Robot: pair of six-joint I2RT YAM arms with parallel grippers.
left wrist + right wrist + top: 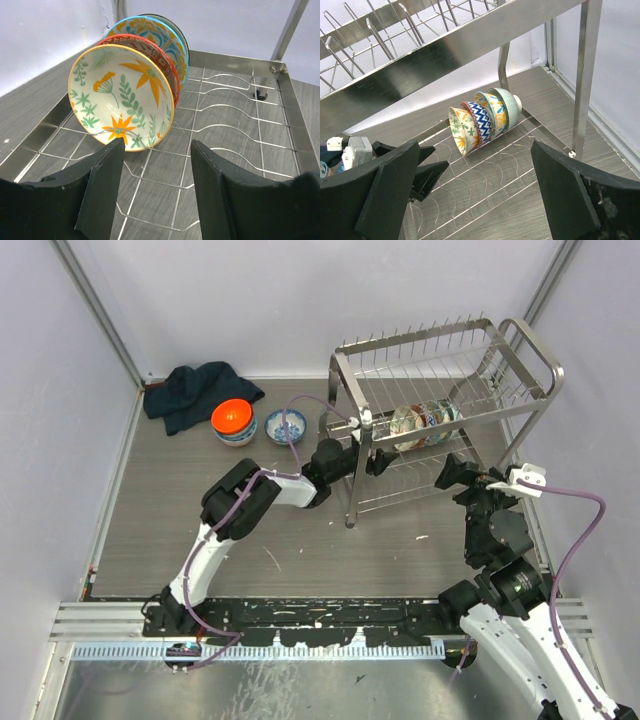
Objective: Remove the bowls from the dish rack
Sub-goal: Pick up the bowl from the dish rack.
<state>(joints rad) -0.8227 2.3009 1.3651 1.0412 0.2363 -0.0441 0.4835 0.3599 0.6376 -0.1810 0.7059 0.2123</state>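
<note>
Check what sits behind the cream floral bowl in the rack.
Three more nest behind the cream floral bowl: a red-rimmed bowl, a blue-and-yellow bowl, then a pale green bowl. Their insides are mostly covered.

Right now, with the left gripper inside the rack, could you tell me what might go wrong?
The cream floral ceramic bowl stands on edge, nested against the red-rimmed bowl; pulling it could topple the row. The left gripper is under the silver wire dish rack's upper tier; lifting up might strike it.

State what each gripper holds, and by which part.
Nothing. The left gripper is open short of the cream floral ceramic bowl; the right gripper is open, empty.
</note>
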